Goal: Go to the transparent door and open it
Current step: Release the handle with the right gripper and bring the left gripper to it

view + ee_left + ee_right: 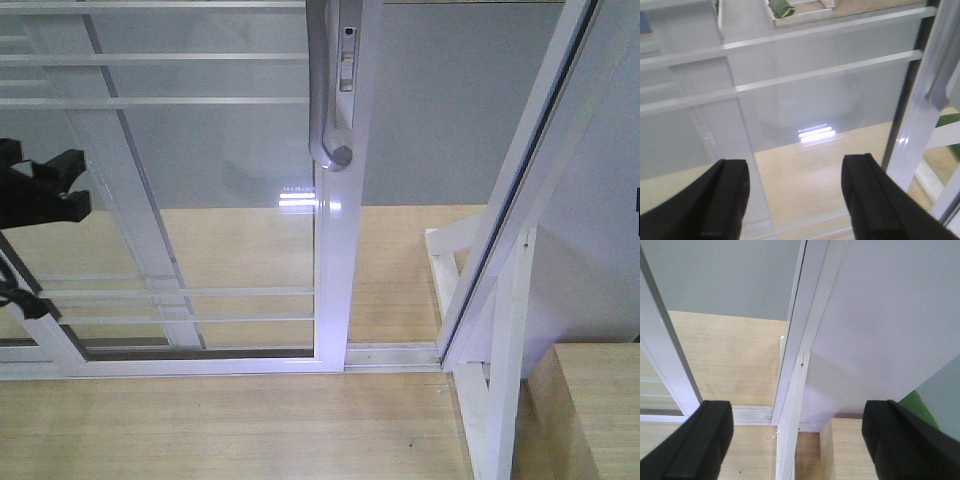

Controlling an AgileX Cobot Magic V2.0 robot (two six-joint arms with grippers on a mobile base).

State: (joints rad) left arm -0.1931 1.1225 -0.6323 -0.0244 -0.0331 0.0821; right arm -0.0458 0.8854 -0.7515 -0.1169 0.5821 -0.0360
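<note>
The transparent door [200, 180] fills the left of the front view: clear glass with thin white horizontal bars in a white frame. Its curved hook-ended handle [325, 110] is on the right upright [338, 260]. A gap separates that upright from the white jamb [510, 200]. My left gripper [80, 185] is open and empty, left of the handle in front of the glass. In the left wrist view it [797, 197] faces the glass [805, 100], with the door upright [912, 135] to its right. My right gripper [797, 440] is open and empty, facing the jamb [792, 370].
A bottom track [395, 355] runs from the door to the jamb. A white brace [445, 265] and post [495, 400] stand at the jamb's foot. A pale wooden block [590, 410] lies at the lower right. A white wall panel [890, 315] is right of the jamb.
</note>
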